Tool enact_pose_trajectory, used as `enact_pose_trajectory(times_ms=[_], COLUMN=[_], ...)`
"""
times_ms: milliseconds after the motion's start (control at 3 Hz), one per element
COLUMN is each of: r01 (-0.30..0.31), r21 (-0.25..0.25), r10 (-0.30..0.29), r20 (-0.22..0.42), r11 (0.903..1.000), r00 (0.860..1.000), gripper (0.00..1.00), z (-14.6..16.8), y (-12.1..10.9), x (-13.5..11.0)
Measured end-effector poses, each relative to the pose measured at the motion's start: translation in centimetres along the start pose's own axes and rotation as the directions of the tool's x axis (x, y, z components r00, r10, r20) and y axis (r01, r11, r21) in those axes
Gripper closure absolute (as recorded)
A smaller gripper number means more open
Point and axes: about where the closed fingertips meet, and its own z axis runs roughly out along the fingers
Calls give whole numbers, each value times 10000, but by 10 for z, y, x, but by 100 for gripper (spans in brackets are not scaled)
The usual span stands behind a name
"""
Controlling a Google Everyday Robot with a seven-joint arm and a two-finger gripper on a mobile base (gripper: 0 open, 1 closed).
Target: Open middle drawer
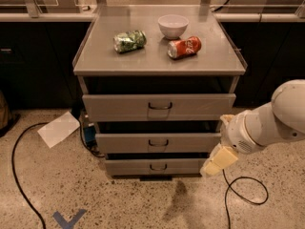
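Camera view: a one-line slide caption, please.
Robot hand low, right of the cabinet, not yet at the handle of the middle drawer.

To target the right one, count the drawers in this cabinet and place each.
3. The top drawer, the middle drawer under it, the bottom drawer lowest. The gripper sits by the right ends of the lower two. No drawer looks hidden.
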Motion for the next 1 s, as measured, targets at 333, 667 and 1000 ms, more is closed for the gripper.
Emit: enact_pose_trajectory(times_ms=[333,667,1000], r01=[374,1116,1375], r21=[-388,-1198,-1621], r10=[-359,-1049,-1276], r20=[375,610,704], r11=[9985,9865,9772], r00=[9987,9926,9893], gripper=[0,0,0], z=[39,104,164], y=[8,15,15], x=[2,11,23])
